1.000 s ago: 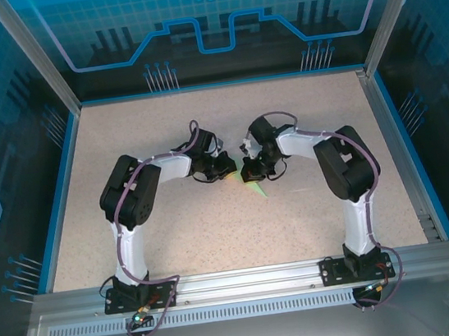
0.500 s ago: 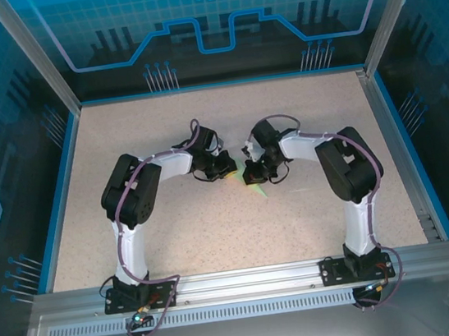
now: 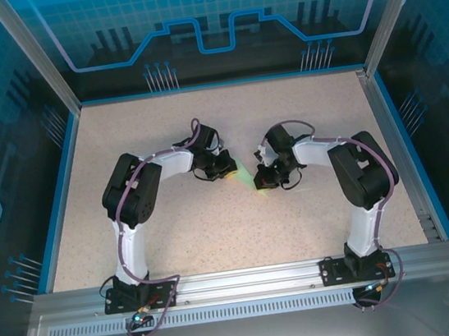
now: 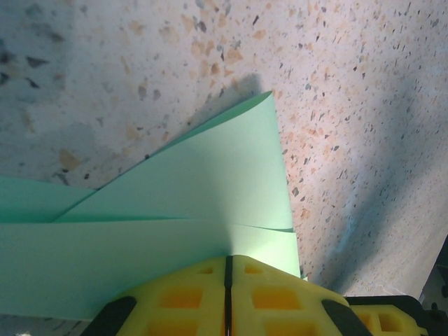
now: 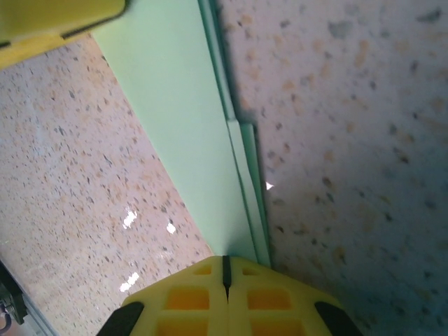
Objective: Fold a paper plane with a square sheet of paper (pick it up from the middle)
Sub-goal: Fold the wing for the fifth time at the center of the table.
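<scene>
The paper plane (image 3: 247, 178) is a slim folded strip of pale mint-green paper lying between the two grippers at mid-table. My left gripper (image 3: 226, 168) is shut at its far-left end. In the left wrist view the layered folds (image 4: 175, 203) run into the closed yellow fingertips (image 4: 227, 257), and one flap stands up behind them. My right gripper (image 3: 261, 183) is shut at the near-right end. In the right wrist view its closed tips (image 5: 225, 259) rest against the narrow paper (image 5: 189, 140). A yellow finger of the left gripper (image 5: 56, 17) sits on the far end.
The speckled beige table (image 3: 175, 232) is bordered by a blue rim (image 3: 60, 190) and transparent enclosure walls. Both arms bend inward from their bases at the near edge, elbows out toward the sides.
My right gripper has slid toward the near right along the paper and the pointed tip still pokes out past it. Its elbow has swung outward. The left gripper has not moved.
</scene>
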Available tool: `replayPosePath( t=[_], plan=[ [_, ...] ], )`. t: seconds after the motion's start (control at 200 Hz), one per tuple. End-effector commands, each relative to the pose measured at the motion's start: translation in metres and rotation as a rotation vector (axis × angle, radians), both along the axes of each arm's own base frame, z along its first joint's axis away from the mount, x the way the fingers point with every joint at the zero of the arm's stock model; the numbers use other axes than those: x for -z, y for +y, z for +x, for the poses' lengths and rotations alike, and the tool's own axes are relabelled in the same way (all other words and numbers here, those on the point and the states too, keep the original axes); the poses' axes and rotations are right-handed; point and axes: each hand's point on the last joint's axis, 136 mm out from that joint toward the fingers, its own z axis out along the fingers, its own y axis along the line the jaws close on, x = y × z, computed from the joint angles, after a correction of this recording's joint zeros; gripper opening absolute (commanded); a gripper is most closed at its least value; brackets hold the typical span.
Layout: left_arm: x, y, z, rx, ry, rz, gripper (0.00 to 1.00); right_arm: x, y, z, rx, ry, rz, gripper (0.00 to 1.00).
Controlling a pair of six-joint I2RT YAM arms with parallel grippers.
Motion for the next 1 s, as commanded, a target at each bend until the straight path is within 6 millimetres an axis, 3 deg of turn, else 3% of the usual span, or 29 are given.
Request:
replayPosePath(
  t=[0.0,0.37,0.57,0.705,0.76,0.89,0.995],
  plan=[
    [0.061,0.049,-0.022,-0.062,0.133,0.249,0.09,0.021,-0.034,-0.048,0.016,0.183,-0.123,0.0],
    [0.059,0.049,-0.02,-0.058,0.132,0.252,0.09,0.018,-0.052,-0.063,0.075,0.195,-0.154,0.0],
    [0.051,0.044,-0.016,-0.045,0.111,0.232,0.09,-0.005,-0.052,-0.046,0.12,0.109,-0.107,0.0],
    [0.02,0.031,-0.005,-0.016,0.036,0.201,0.13,-0.031,-0.051,-0.025,0.146,-0.002,-0.084,0.0],
    [-0.001,0.022,-0.002,0.011,-0.007,0.174,0.16,-0.04,-0.055,-0.014,0.165,-0.058,-0.093,0.15],
    [-0.054,0.004,0.005,0.054,-0.121,0.122,0.25,-0.057,-0.067,0.011,0.226,-0.177,-0.12,0.36],
    [-0.079,0.004,0.005,0.049,-0.169,0.161,0.34,-0.066,-0.076,0.026,0.272,-0.253,-0.145,0.49]
  ],
)
